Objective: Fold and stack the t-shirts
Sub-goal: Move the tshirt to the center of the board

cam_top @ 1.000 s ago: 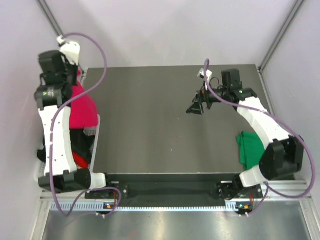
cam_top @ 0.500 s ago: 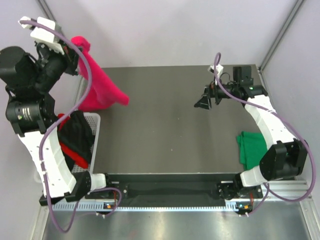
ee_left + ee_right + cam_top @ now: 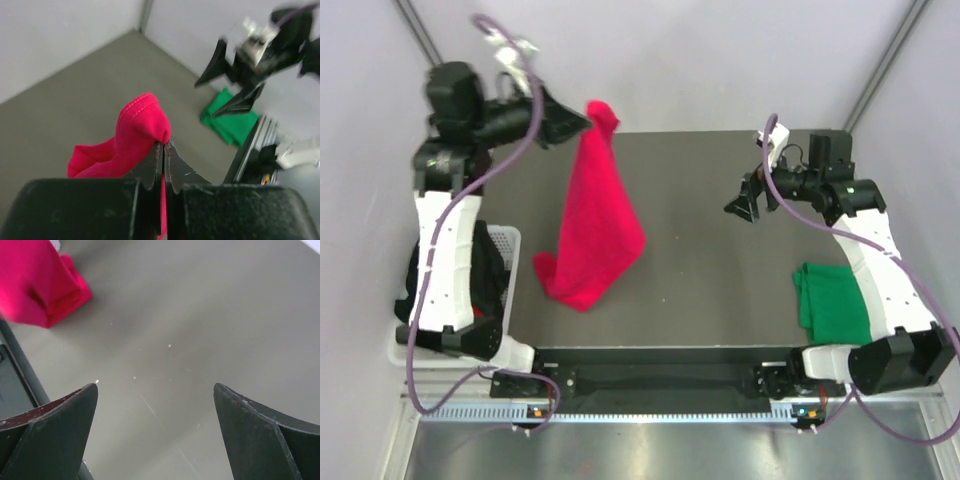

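A crimson-pink t-shirt [image 3: 595,222] hangs from my left gripper [image 3: 588,117], which is shut on its top edge high over the table's back left. Its lower end rests bunched on the table near the front left. In the left wrist view the pink t-shirt [image 3: 137,135] is pinched between the closed fingertips [image 3: 164,145]. My right gripper [image 3: 742,205] stands open above the table's back right with nothing between its fingers [image 3: 60,430]. A folded green t-shirt [image 3: 832,300] lies at the right edge. Black and red t-shirts [image 3: 485,275] sit in the basket at the left.
A white basket [image 3: 510,245] stands off the table's left edge. The dark table [image 3: 700,290] spreads between the arms. The pink cloth [image 3: 37,282] shows at the top left of the right wrist view. Grey walls close in behind.
My left arm has swung from over the basket to the right, carrying the pink t-shirt out over the table, where it now hangs long. The right gripper drifted slightly right.
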Motion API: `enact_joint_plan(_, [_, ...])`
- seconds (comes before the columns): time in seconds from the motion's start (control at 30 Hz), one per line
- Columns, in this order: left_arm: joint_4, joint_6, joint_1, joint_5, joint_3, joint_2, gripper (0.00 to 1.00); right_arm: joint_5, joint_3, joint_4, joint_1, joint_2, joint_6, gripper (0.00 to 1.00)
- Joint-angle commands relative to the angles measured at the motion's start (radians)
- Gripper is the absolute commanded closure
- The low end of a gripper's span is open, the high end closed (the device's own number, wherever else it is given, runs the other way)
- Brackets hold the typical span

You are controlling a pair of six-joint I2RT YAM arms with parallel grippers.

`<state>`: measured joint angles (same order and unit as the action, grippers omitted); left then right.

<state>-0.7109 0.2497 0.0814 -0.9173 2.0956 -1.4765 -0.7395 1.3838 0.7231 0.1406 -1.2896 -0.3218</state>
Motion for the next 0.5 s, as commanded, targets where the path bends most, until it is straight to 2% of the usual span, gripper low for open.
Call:
enact_joint_plan(0.0, [-0.195, -0.367, 0.238, 0.243, -0.063, 0.004, 1.0, 0.043, -0.015, -0.03, -0.004, 0.096, -0.048, 0.0])
enact_joint_plan(0.07, [-0.241, -0.432, 0.296, 0.355, -0.101, -0.007, 1.0, 0.077, -0.028, -0.043, -0.004, 0.137, -0.068, 0.01])
enact_joint_plan(0.2, [-0.243, -0.504, 0.385, 0.442, -0.187, -0.079, 1.0, 0.085, -0.06, -0.105, 0.005, 0.185, -0.108, 0.02])
enact_joint_plan(0.37, [-0.165, -0.518, 0.417, 0.428, -0.292, -0.137, 1.0, 0.075, -0.098, -0.114, 0.031, 0.162, -0.138, 0.04])
enact_joint_plan(0.47, [-0.114, -0.51, 0.469, 0.452, -0.29, -0.201, 1.0, 0.08, -0.117, -0.088, 0.042, 0.133, -0.183, 0.04])
